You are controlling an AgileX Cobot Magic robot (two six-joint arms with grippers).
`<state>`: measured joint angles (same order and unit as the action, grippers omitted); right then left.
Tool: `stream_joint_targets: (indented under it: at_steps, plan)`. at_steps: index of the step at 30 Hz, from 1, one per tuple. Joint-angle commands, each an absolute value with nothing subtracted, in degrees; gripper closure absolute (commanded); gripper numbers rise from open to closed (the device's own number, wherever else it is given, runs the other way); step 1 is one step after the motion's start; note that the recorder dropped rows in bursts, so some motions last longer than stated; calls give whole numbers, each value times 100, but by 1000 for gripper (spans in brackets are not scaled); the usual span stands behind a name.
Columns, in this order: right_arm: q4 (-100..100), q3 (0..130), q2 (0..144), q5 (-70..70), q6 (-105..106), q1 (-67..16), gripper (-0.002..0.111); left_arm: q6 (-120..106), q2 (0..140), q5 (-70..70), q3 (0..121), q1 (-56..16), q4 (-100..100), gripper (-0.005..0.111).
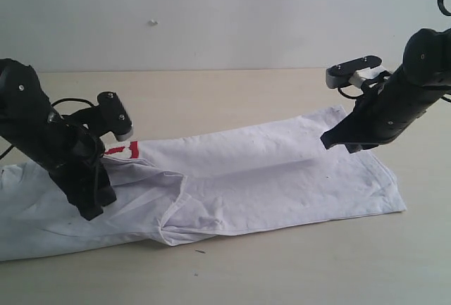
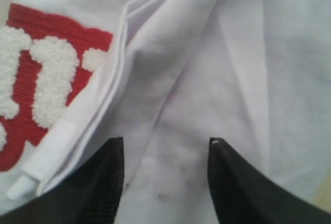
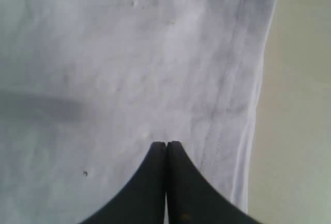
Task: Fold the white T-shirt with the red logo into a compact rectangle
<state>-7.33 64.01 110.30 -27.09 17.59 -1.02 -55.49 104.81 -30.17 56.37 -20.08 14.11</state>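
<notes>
The white T-shirt point(image 1: 246, 178) lies folded lengthwise in a long band across the table. A small piece of the red logo point(image 1: 125, 151) peeks out from under a fold beside the left arm; up close the red logo point(image 2: 31, 79) shows fluffy white letters. My left gripper point(image 1: 95, 206) hovers low over the shirt's left part, open, with only flat cloth between its fingertips point(image 2: 115, 146). My right gripper point(image 1: 337, 140) hangs above the shirt's right end near its hem point(image 3: 248, 131), shut with nothing in it.
The beige table point(image 1: 282, 263) runs in front of and behind the shirt. A white wall point(image 1: 225, 9) rises behind the table. A loose fold ridge point(image 1: 176, 199) bulges near the shirt's middle left.
</notes>
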Motion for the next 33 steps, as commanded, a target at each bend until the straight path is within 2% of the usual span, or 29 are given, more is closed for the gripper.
stream_joint_targets:
  at_steps: [1,6,8,13,33]
  plan:
    - [-745,6439,11000,-2734,1799,-104,108,-5589,10594,-2659,5661,-2008,1393,57]
    - [-745,6439,11000,-2746,1787,-104,108,-5556,10938,-2327,5661,-2008,1393,59]
    - [-745,6439,11000,-2746,1787,-104,108,-5525,11001,-2169,5661,-2008,1393,69]
    - [-745,6439,11000,-2732,1787,-104,108,-5506,10988,-2005,5661,-2008,1419,106]
    - [-745,6439,11000,-2680,1787,-104,108,-5471,10692,-654,5661,-2008,1609,106]
